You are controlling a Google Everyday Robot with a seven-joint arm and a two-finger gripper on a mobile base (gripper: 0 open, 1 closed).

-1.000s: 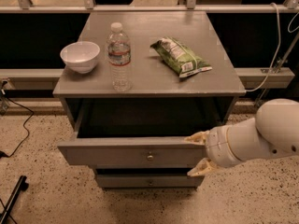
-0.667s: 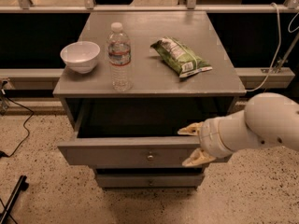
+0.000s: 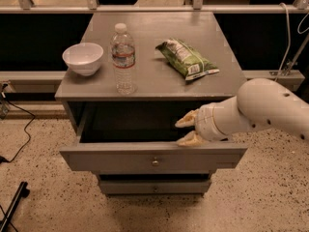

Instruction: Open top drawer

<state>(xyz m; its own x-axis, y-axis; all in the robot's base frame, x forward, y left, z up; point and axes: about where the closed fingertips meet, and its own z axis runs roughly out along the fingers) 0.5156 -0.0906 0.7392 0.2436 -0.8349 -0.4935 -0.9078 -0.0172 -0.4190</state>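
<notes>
The top drawer [image 3: 116,157] stands pulled well out at six o'clock from the tabletop [image 3: 154,81], so I'd judge the opening nearly done. The gripper [image 3: 179,133] sits at the drawer's front edge, toward four o'clock of the dark opening, its fingers spread and grasping nothing. Next it likely needs only to close its fingers on the front's upper edge. The drawer is grey and flat-fronted, with one small round knob [image 3: 155,162] at centre.

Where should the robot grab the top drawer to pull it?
Probably the small round knob in the middle of the top drawer front, from straight ahead: it sticks out. The gripper is open at the drawer's upper edge, right of centre.
</notes>
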